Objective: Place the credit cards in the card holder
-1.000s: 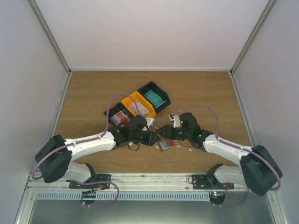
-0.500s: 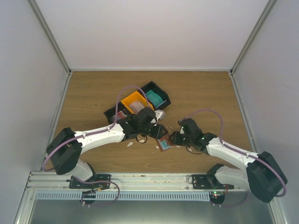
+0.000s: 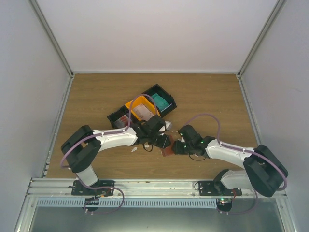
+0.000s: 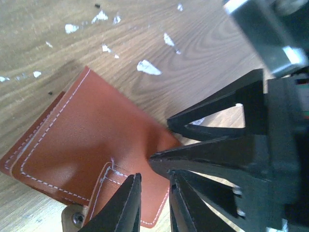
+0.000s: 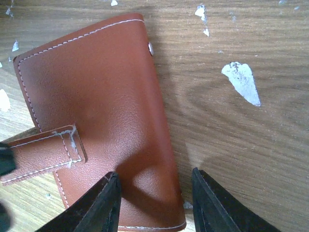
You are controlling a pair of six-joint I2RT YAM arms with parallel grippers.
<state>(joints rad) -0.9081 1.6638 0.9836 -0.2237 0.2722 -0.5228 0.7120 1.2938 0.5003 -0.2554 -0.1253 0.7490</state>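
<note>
The card holder [image 5: 96,96] lay flat and closed on the wooden table [image 5: 251,159], between my two claws, with white scraps [image 5: 240,81] scattered beside it. My right claw [image 5: 154,173] stood with its fingers apart, straddling the near corner of the holder and clamping nothing. My left claw [image 4: 154,176] was over the opposite side, by the closure strap [image 5: 43,152]. Its fingers were partly open with a clear gap between them, and I could not tell whether they pinched the strap or merely hovered. The teal-green cards [image 3: 161,102] sat in the black bin [image 3: 166,92], well apart from the holder.

I judged the holder light, thin and supple, with a smooth skin likely to slide on the wood instead of lifting. Flat as it lay, the strap seemed the best purchase for opening it. The right claw's task, I thought, was to pin or pinch the free edge.
</note>
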